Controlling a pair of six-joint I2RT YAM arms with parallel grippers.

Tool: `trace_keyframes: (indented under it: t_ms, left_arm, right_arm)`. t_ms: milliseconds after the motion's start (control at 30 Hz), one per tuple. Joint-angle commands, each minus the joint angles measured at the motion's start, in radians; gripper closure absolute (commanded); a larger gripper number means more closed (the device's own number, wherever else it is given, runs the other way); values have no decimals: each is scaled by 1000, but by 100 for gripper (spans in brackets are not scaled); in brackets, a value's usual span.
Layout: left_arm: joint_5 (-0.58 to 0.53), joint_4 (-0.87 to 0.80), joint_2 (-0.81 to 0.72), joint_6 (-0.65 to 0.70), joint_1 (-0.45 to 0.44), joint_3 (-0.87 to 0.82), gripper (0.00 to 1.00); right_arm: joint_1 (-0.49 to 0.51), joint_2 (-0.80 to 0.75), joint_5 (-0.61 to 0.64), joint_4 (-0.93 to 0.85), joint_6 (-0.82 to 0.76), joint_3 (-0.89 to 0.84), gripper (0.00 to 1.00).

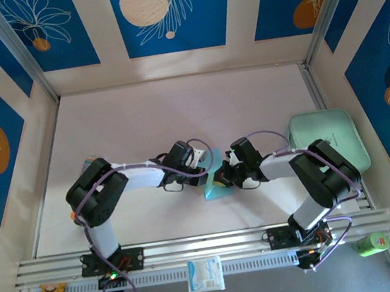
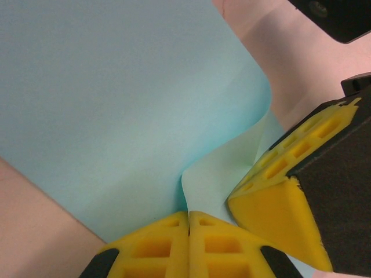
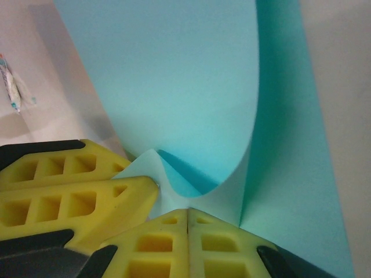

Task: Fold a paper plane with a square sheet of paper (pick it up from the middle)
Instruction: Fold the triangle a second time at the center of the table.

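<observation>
At the middle of the bench, I see the sheet lying buckled between both arms. The left tool and right tool each pinch its raised fold, jaws pressed tight on it, tips nearly touching.

I'm looking into what is probably a lab test cell: aluminium rails are framing a white table, and blue printed panels are walling it.
</observation>
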Motion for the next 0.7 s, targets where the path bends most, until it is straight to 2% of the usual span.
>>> trace_keyframes:
  t_ms: [0,200,433,667]
  left_arm:
    - [5,-48,24,12,8,14,98]
    - [5,-48,25,9,8,14,98]
    - [4,-48,22,8,8,10,98]
    - [5,-46,19,5,8,3,98]
  right_arm:
    - [-20,-61,5,-82,-20,36,99]
    - [-57,-28,6,-104,-59,78,99]
    - [-69,31,73,-105,-28,16,99]
    - [-96,-3,25,-135,-61,58,99]
